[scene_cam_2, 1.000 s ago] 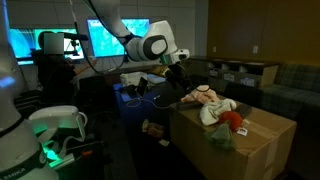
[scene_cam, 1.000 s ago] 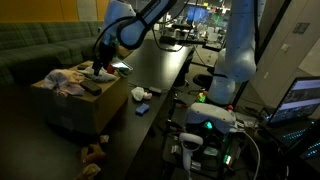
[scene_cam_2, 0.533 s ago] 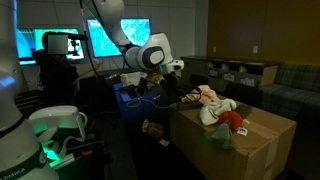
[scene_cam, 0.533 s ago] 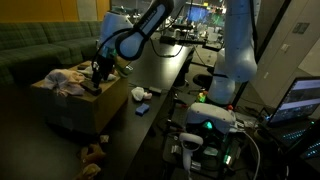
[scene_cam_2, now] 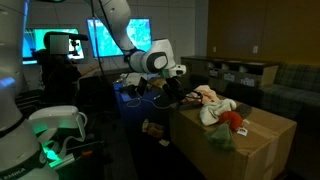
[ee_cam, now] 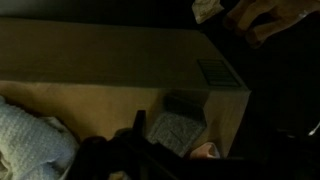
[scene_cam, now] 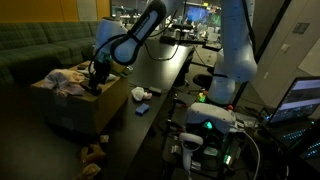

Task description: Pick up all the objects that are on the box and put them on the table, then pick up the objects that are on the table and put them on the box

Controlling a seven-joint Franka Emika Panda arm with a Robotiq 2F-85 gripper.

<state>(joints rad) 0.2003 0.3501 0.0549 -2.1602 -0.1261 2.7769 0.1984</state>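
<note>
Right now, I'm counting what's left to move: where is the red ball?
In an exterior view the red ball lies on top of the cardboard box, at the right edge of the cloth pile, just above the teal-grey cloth.

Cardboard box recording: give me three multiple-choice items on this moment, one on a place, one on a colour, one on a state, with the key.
1. Where is the red ball?
A. on the black table
B. on top of the box
C. on the sofa

2. What colour is the box?
A. tan
B. white
C. blue

3. How is the hand?
A. shut on a cloth
B. shut on the ball
C. open

Key:
1. B: in an exterior view the ball rests on the box top beside the heap of cloths.
2. A: its cardboard walls show tan in both exterior views.
3. C: the hand hangs at the box's edge with its fingers apart.
</note>
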